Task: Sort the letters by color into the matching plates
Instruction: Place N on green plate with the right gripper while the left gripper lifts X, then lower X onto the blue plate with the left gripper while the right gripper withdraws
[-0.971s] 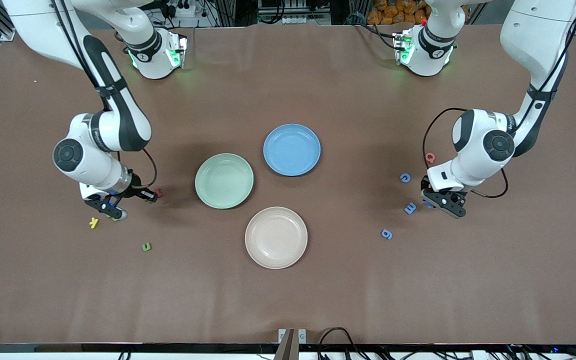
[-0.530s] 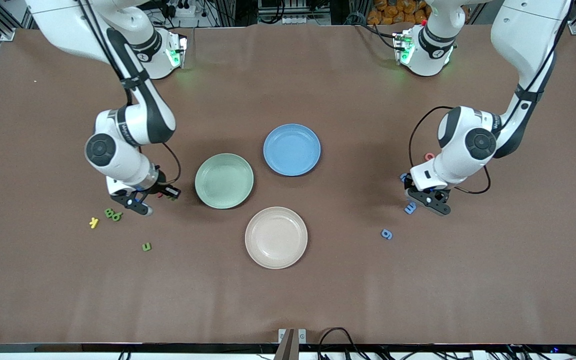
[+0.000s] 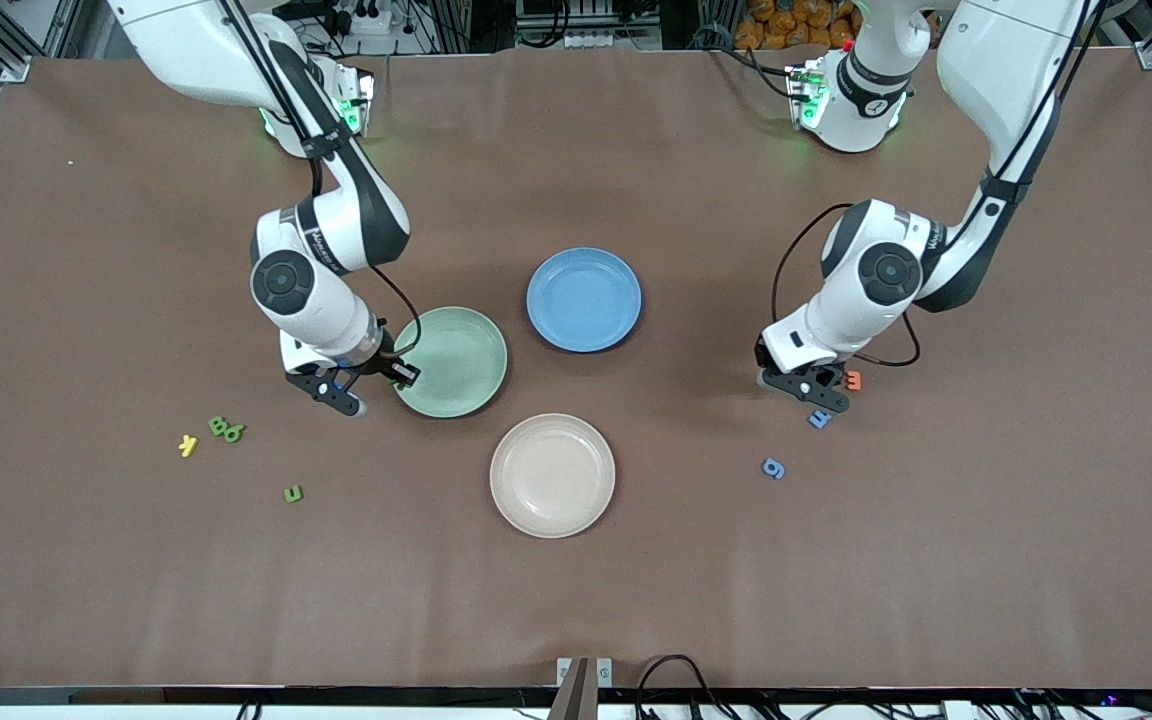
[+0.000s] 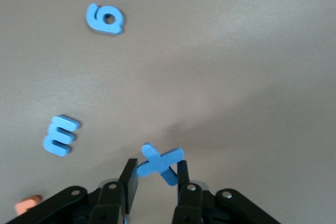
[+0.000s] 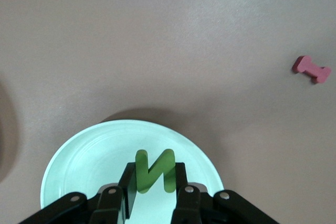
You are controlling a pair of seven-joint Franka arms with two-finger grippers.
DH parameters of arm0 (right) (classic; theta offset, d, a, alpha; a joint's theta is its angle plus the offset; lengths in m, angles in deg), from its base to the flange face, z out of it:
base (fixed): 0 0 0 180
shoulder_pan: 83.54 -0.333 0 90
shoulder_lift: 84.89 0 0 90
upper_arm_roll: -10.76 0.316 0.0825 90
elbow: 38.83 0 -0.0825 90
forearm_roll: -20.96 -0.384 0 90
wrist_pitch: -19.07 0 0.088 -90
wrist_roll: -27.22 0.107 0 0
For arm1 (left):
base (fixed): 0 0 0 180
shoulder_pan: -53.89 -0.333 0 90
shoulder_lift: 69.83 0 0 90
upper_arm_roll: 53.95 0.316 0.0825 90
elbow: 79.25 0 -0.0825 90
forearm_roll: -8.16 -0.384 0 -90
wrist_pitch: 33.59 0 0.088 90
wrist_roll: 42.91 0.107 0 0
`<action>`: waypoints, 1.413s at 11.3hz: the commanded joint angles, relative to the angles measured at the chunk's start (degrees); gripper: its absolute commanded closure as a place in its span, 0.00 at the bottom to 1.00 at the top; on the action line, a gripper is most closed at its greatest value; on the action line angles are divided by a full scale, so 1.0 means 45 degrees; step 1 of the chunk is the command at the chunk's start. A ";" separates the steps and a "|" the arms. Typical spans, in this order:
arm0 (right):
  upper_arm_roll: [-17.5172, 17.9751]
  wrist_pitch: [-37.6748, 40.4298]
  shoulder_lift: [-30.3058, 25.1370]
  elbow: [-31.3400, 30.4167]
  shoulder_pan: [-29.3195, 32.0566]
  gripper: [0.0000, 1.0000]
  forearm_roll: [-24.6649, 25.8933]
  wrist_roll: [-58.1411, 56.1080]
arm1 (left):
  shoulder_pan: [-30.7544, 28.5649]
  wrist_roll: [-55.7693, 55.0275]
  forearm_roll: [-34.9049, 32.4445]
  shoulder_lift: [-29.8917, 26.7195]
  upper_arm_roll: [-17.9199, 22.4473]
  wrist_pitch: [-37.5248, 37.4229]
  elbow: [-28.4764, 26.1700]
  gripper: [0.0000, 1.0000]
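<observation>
Nearest the front camera lies the beige plate [image 3: 552,475], with a blue 6 [image 3: 773,468] toward the left arm's end and a green letter [image 3: 293,493] toward the right arm's end. Farther back, the right gripper [image 5: 153,192] pinches a green N [image 5: 154,169] over the green plate [image 3: 466,345], inside the rim; released here, it should land on the plate. The left gripper [image 4: 157,182] clamps a blue X [image 4: 160,163] above bare table beside a blue E [image 4: 60,135], well short of the blue plate [image 3: 584,299], farthest back. The fingers hold the X across its whole width.
</observation>
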 commanded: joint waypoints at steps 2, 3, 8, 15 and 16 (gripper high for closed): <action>-0.0061 0.0016 0.0411 0.0499 -0.0177 0.22 -0.0119 0.0608 | 0.1251 -0.2564 0.0180 -0.0518 0.0044 -0.0727 0.0029 1.00; -0.0042 0.0015 0.0411 0.0499 -0.0197 0.06 -0.0119 0.0725 | 0.1428 -0.3015 0.0179 -0.0538 0.0044 -0.0746 0.0107 1.00; -0.0061 0.0113 0.0334 0.0499 -0.0003 0.00 0.0095 -0.0127 | 0.2656 -0.4947 0.0160 -0.0460 0.0044 -0.0844 0.0420 1.00; -0.0081 0.0191 0.0255 0.0479 0.1559 0.00 0.0135 -0.6605 | 0.4495 -0.7958 0.0160 0.0028 0.0044 -0.0844 0.1083 1.00; -0.0081 0.0191 0.0236 0.0440 0.1754 0.00 0.0135 -0.8145 | 0.4767 -0.8406 0.0160 0.0047 0.0063 -0.0844 0.1142 1.00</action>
